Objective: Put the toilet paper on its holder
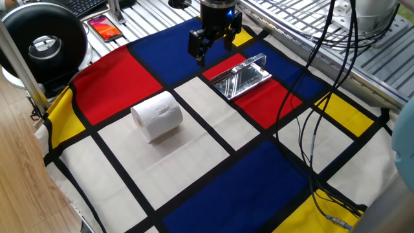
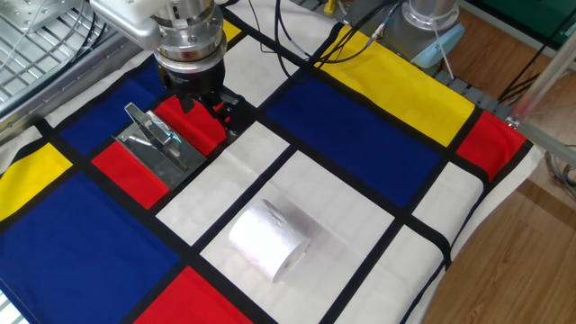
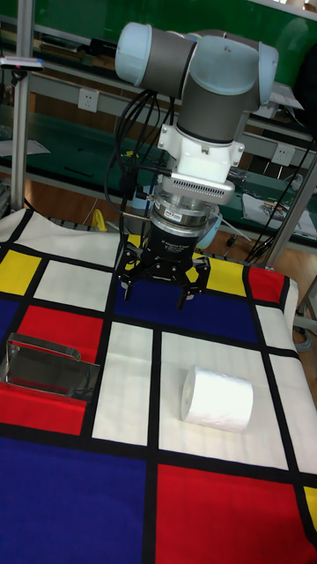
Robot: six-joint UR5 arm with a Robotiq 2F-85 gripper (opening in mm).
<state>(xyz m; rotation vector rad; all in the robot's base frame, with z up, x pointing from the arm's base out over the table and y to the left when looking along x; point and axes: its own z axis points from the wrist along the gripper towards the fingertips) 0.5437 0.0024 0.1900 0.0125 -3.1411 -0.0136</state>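
Observation:
The toilet paper (image 1: 157, 115) is a white roll lying on its side on a white panel of the checked cloth, also visible in the other fixed view (image 2: 268, 238) and the tall view (image 3: 217, 398). The holder (image 1: 241, 76), a shiny chrome plate with a thin bar, rests on a red panel (image 2: 155, 139) (image 3: 48, 368). My gripper (image 1: 210, 46) hangs open and empty above the cloth, just beside the holder's far end and well away from the roll (image 2: 211, 99) (image 3: 160, 284).
A round black device (image 1: 44, 42) and a phone (image 1: 105, 27) sit beyond the cloth's far left corner. Black cables (image 1: 321, 97) hang over the right side. A metal rack (image 1: 304, 29) borders the back right. The arm's base (image 2: 432, 22) stands at one edge.

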